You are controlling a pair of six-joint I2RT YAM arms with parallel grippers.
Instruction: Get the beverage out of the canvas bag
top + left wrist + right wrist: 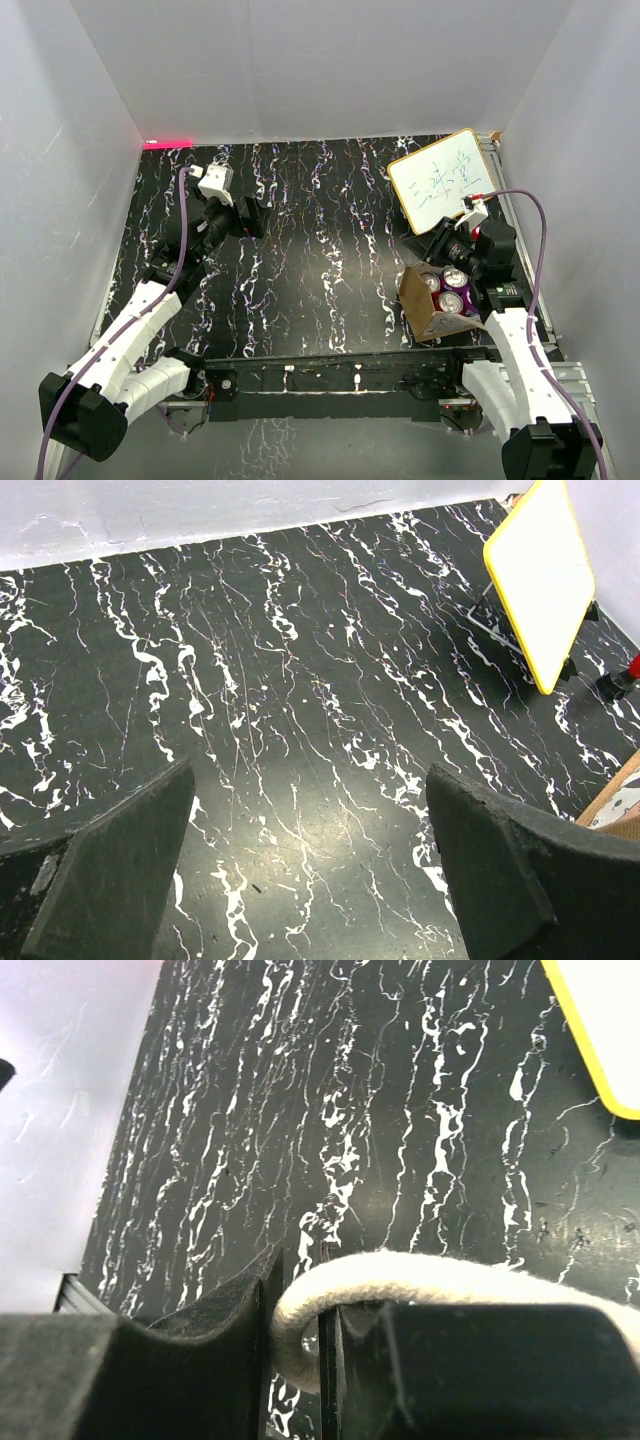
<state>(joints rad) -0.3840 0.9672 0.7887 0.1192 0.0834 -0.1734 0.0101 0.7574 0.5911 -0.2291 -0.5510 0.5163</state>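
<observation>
White-shelled arms [130, 325] with black joints, purple cables [543, 225] and black jaws.

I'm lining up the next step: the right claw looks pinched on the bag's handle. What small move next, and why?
Probably draw the right claw slightly outward, since it is shut on the cream handle. That should steady the canvas bag and open its mouth; the cans inside sit exposed, while the open left claw hangs far to the left.

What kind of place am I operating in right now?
Probably a lab test cell, not a home: plain white walls box in a black marbled table, with a yellow-framed whiteboard standing on it.
</observation>
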